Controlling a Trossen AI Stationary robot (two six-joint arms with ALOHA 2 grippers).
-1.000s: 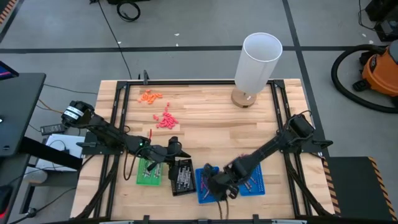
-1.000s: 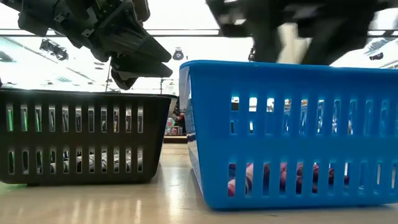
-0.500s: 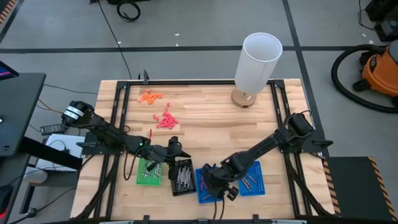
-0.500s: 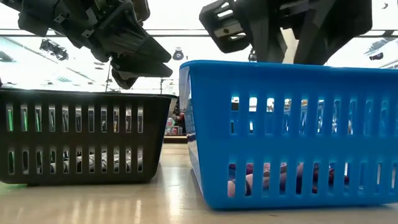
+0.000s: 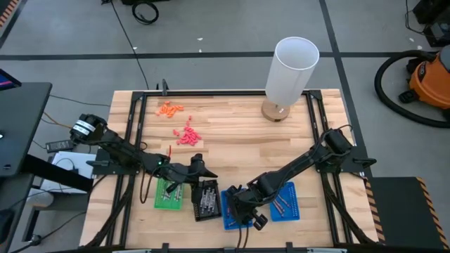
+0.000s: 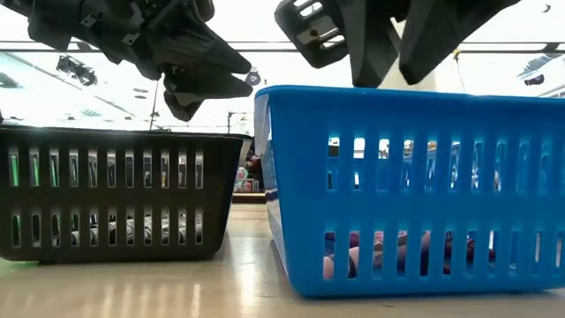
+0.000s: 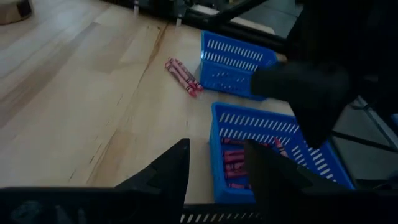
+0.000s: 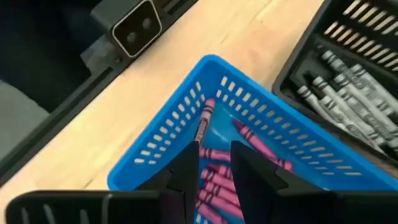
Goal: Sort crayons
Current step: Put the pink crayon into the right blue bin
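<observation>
Crayons, sorted by colour, lie in small slotted trays along the near edge of the wooden table (image 5: 232, 151). Maroon-magenta crayons (image 8: 214, 180) fill a blue tray (image 5: 228, 209); silvery-grey crayons (image 8: 348, 84) lie in the black tray (image 5: 206, 199) just beside it. A second blue tray (image 5: 284, 204), on the far side of the first from the black one, also shows thin sticks inside. A green tray (image 5: 167, 195) stands on the black tray's other side. A few more maroon crayons (image 7: 182, 76) lie loose on the bare wood beside the second blue tray in the left wrist view.

Right gripper (image 5: 242, 209): poised directly above the first blue tray, fingers pointing down into it. In the right wrist view its two dark fingers (image 8: 186, 168) stand a narrow gap apart, with nothing between them; one maroon crayon leans against the tray's wall just beyond the tips.

Left gripper (image 5: 199, 171): held above the table at the far ends of the green and black trays. Its fingers (image 7: 168, 171) are parted and hold nothing.

In the low view both grippers hang above the rims of the black and blue trays, and crayons show through the lower slots of each.

Elsewhere on the table: a tall white cylinder (image 5: 291, 69) on a round wooden base at the far edge, and two scatters of small orange pieces (image 5: 169, 108) and red pieces (image 5: 187, 134), well apart from the trays.
</observation>
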